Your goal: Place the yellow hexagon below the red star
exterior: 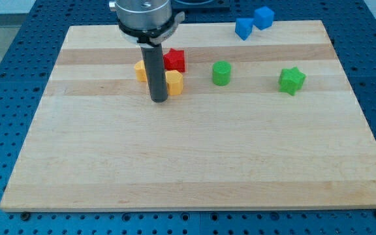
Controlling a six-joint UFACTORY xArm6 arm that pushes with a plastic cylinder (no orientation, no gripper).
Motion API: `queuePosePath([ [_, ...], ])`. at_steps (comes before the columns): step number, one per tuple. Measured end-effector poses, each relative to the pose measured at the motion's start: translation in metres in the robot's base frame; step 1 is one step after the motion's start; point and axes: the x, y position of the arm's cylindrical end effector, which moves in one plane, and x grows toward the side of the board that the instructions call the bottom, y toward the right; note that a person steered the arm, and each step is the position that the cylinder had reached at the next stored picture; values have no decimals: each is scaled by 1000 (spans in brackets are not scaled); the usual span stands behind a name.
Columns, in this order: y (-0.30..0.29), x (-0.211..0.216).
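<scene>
The red star [175,60] sits near the board's top, left of centre. A yellow block [174,83], the hexagon by its look, lies just below the star, touching or nearly touching it. My tip [158,100] rests on the board right at that block's left side, slightly lower. The dark rod rises from there and partly hides a second yellow block [140,70] to the left of the star.
A green cylinder [221,73] stands right of the star and a green star [292,80] farther right. Two blue blocks [243,28] [264,17] lie at the board's top edge, right of centre. The wooden board [194,163] lies on a blue perforated table.
</scene>
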Motion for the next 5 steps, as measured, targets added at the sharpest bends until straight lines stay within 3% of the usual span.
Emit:
queuePosePath([
  [3,28,-48],
  [5,57,-6],
])
